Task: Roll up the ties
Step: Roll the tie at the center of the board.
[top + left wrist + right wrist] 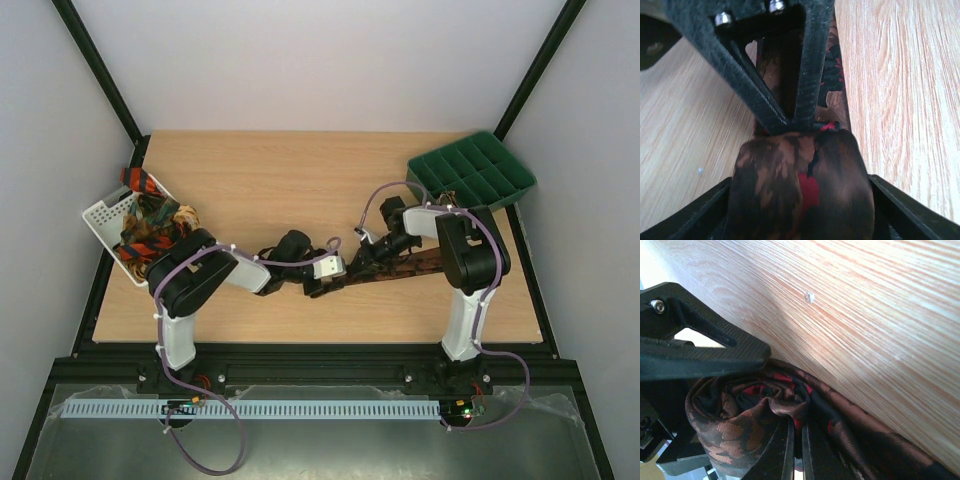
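A dark brown tie with red specks (pixel 415 265) lies flat on the wooden table, and its left end is wound into a small roll. My left gripper (pixel 322 285) holds that roll (pixel 770 190) between its two fingers (pixel 905 210). My right gripper (pixel 368 262) comes in from the other side. Its fingers (pixel 788 450) are pressed close together with their tips against the tie (pixel 740 435) beside the roll. The unrolled strip (pixel 875 440) trails off to the right. Other striped ties (pixel 150 225) are piled in the basket.
A white slotted basket (pixel 105 215) sits at the table's left edge. A green compartment tray (pixel 475 170) stands at the back right, just behind the right arm. The two grippers are close enough that each shows in the other's wrist view (pixel 765 60).
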You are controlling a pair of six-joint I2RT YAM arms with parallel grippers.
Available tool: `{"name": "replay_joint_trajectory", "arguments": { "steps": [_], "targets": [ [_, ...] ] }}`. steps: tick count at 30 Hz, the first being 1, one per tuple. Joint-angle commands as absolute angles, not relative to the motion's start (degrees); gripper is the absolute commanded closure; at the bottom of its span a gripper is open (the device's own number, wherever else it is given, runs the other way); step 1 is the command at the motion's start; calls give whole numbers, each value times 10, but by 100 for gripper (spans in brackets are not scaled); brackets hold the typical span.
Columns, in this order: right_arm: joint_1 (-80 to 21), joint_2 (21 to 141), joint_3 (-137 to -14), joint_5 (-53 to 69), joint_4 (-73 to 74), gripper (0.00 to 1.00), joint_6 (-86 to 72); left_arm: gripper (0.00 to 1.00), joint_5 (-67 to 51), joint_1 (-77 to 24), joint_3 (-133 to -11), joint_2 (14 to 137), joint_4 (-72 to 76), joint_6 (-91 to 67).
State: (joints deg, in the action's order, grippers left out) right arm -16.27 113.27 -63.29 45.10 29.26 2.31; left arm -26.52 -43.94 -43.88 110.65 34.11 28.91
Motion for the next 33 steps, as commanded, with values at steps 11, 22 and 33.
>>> {"name": "replay_joint_trajectory", "arguments": {
  "steps": [11, 22, 33],
  "targets": [
    [-152, 1170, -577, 309, 245, 99, 31, 25, -319, -433, -446, 1119, 377, 159],
    [-145, 1118, -603, 313, 304, 86, 44, 64, -263, -443, -447, 1131, 314, 246],
    [-157, 1039, -611, 469, 348, 53, -8, 63, -225, -450, -411, 1117, 265, 272]
  ]
}}
